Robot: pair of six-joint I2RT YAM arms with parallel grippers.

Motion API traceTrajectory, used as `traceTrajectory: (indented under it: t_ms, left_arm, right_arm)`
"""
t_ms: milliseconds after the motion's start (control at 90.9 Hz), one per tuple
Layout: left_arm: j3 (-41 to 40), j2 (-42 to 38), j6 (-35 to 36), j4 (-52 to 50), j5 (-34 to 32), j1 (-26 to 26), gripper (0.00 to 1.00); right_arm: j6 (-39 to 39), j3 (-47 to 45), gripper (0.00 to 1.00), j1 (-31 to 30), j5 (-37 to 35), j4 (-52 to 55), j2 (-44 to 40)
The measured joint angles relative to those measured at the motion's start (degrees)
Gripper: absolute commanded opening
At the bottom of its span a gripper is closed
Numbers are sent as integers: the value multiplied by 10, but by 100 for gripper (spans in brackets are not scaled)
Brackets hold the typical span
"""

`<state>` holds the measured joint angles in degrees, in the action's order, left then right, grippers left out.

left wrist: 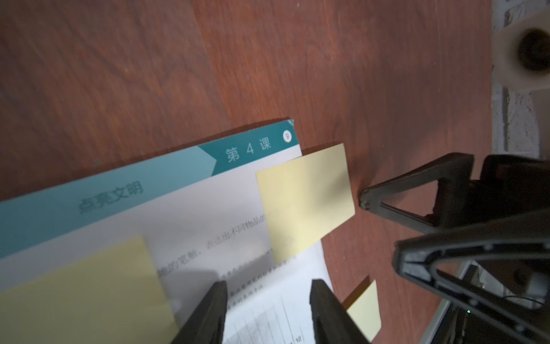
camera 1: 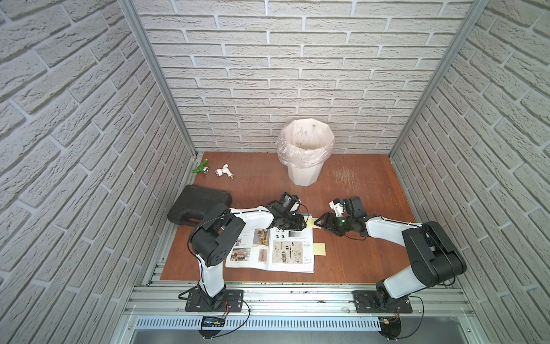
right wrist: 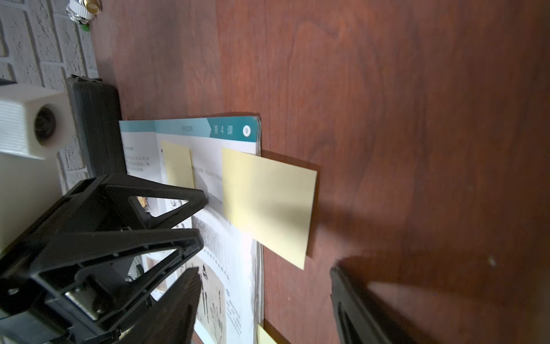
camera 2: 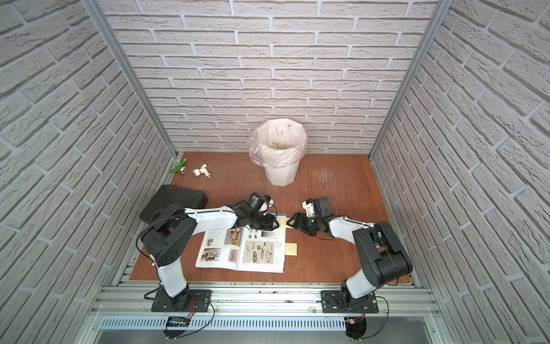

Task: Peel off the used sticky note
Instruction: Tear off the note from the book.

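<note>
An open book (camera 1: 273,247) lies flat on the brown table. A pale yellow sticky note (camera 1: 311,222) (camera 2: 282,222) (left wrist: 303,202) (right wrist: 268,205) is stuck at the right page's far corner and overhangs the page edge. My left gripper (camera 1: 306,222) (left wrist: 269,297) (right wrist: 202,217) sits low over that page, its jaws a little apart with only the page under them. My right gripper (camera 1: 318,224) (left wrist: 381,227) (right wrist: 265,295) faces it from across the note, open wide and just short of the note's free edge. Neither gripper holds anything.
A second yellow note (left wrist: 74,292) (right wrist: 177,163) sits further in on the same page. A third one (camera 1: 319,248) sticks out lower down the book's right edge. A lined white bin (camera 1: 305,155) stands at the back. A black case (camera 1: 199,208) and two small fittings (camera 1: 212,170) lie on the left.
</note>
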<state>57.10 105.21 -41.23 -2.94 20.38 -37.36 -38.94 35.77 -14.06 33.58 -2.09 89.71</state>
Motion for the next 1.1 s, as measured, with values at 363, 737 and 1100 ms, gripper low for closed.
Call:
traceTrajectory:
  t_ms: [363,737,1100]
  left_arm:
    - [0,1,0,2,0,0,33]
    - [-2,5,-2,16,0,1,32]
    - [-11,5,-8,36,3,2,33]
  right_arm:
    - [-42,0,61,0,27,-64,35]
    - [-85,-7,41,0,29,-83,46]
    - [-119,-8,14,0,38,-106,46]
